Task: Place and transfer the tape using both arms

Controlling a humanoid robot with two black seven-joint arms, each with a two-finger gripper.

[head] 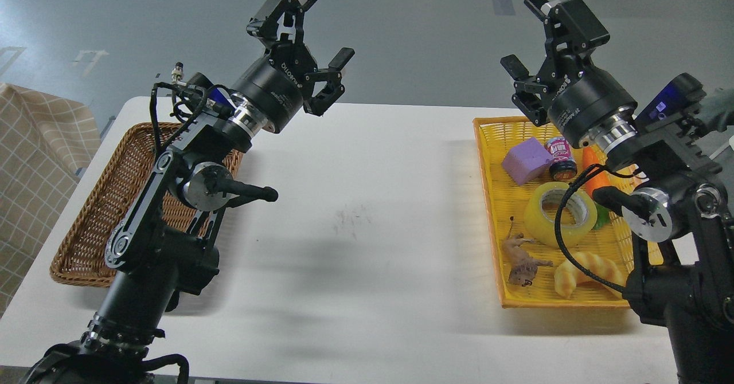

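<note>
The tape [560, 214] is lying in the yellow basket [490, 160] at the right of the white bench [367, 212], among a purple block [527, 160], a small jar [561, 157], a carrot [596, 184], a toy animal [520, 261] and a croissant [582, 275]. The right claw [524, 37] is hovering above the basket's far end, fingers spread apart and gripping nothing. The left claw [327, 26] is hanging over the far left of the bench, also spread wide, beside a brown wicker basket [106, 212].
</note>
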